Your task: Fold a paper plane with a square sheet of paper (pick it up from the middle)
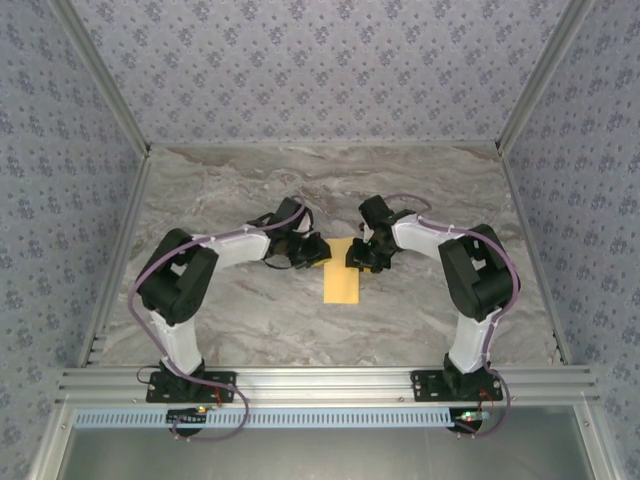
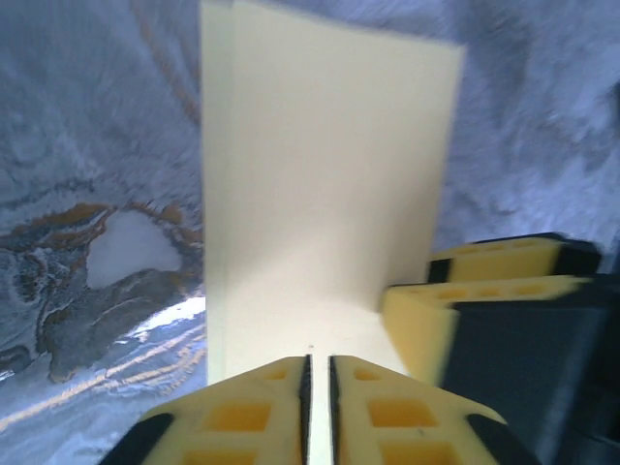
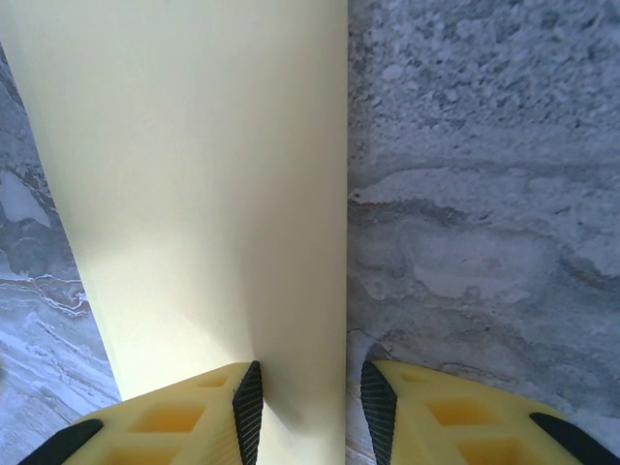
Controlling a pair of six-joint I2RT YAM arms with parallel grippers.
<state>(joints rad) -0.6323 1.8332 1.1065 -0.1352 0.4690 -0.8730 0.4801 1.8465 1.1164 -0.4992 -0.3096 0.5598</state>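
top external: paper (image 1: 341,283) folded, flat

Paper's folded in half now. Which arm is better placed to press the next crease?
Probably right. The right gripper stands open astride the folded sheet of paper's long edge. The left gripper sits nearly shut at the paper's far end, with little room to press.

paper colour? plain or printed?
Plain yellow-orange sheet of paper, no print; clearest in the top external view.
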